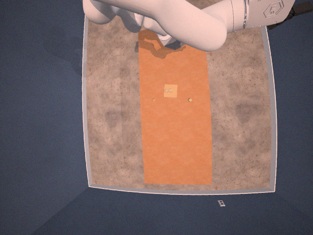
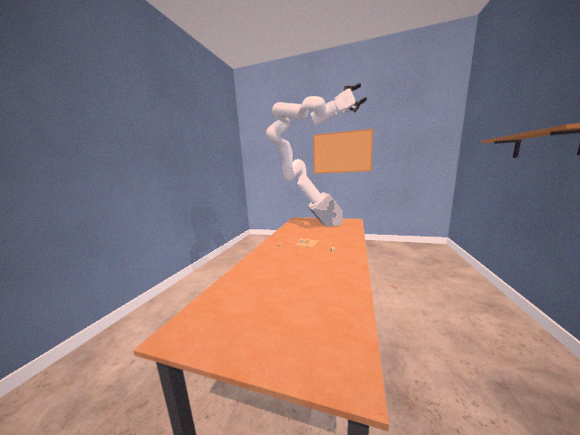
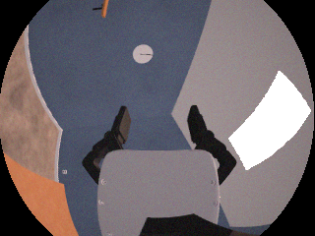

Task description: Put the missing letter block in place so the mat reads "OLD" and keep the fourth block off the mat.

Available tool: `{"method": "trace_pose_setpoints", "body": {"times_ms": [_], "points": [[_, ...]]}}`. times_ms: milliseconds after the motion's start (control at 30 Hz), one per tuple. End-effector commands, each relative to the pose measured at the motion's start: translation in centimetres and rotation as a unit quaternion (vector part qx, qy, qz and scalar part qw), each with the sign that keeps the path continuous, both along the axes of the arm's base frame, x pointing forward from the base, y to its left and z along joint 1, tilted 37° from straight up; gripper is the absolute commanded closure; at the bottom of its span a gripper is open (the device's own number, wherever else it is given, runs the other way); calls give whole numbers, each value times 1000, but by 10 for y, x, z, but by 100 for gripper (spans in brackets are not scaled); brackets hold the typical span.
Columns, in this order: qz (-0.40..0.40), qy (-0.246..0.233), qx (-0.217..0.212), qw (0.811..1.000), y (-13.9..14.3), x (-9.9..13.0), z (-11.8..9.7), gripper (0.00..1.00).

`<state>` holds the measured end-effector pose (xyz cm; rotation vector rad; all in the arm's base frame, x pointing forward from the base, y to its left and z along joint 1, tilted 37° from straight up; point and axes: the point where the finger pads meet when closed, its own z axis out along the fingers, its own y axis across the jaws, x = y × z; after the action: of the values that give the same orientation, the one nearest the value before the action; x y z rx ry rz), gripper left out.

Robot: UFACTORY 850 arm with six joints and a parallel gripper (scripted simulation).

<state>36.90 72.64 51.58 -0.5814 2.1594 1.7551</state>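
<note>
A pale orange mat [image 1: 170,95] [image 2: 313,245] lies flat on the table. Two small blocks stand close together on it: a greyish one [image 1: 166,90] and a yellowish one [image 1: 170,90]. A block with a reddish-orange top [image 1: 154,100] [image 2: 279,245] lies off the mat, on the left in the top and exterior views. A yellowish block [image 1: 190,100] [image 2: 333,249] lies off the mat on the right, turned at an angle. The letters are too small to read. My gripper [image 2: 363,92] [image 3: 158,112] is open and empty, high above the table and far from all blocks.
The long orange table [image 1: 176,152] [image 2: 299,304] carries the mat near the robot's base [image 2: 327,210]. The arm [image 1: 191,25] [image 2: 290,111] is raised and covers the table's base end in the top view. A wall shelf [image 2: 538,133] is at the right in the exterior view.
</note>
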Motion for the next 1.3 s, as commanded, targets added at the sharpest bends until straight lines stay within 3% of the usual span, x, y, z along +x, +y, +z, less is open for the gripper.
{"method": "trace_pose_setpoints", "body": {"times_ms": [0, 300, 367, 400, 867, 933, 967, 1267], "points": [[-47, 50, 1, 998, -11, 39, -28, 0], [-133, 136, 3, 982, -43, 104, -82, 0], [-133, 136, 3, 982, -43, 104, -82, 0], [-161, 162, 4, 973, -56, 124, -100, 0], [-292, 276, 18, 916, -128, 208, -185, 0], [-292, 276, 18, 916, -128, 208, -185, 0], [-320, 298, 22, 899, -147, 224, -204, 0], [-400, 357, 37, 843, -205, 264, -259, 0]]}}
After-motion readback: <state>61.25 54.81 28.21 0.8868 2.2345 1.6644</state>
